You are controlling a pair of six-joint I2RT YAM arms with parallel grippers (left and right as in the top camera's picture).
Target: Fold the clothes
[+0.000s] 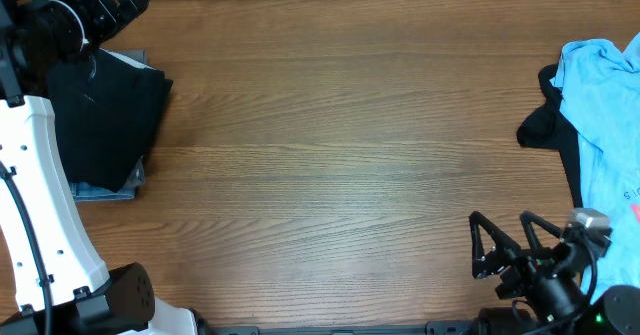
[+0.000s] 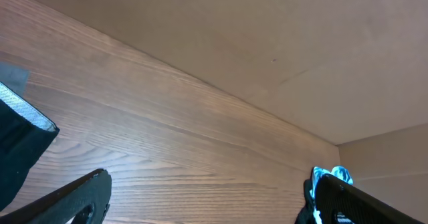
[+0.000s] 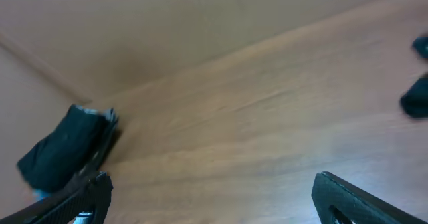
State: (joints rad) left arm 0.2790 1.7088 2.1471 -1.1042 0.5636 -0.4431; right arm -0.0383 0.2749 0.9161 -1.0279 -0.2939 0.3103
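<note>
Right gripper (image 1: 498, 221) near light blue T-shirt (image 1: 605, 105)

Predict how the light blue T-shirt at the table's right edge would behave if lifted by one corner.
The light blue T-shirt lies rumpled in soft folds, so it would probably droop limply. It looks thin, so likely light. It overlaps a black garment, which might drag along.

Folded black garment (image 1: 105, 120) stacked on a denim piece (image 1: 100, 189) at the table (image 1: 340, 145)'s left edge, light blue T-shirt (image 1: 605, 115) rumpled over another black piece (image 1: 540, 125) at right.
</note>
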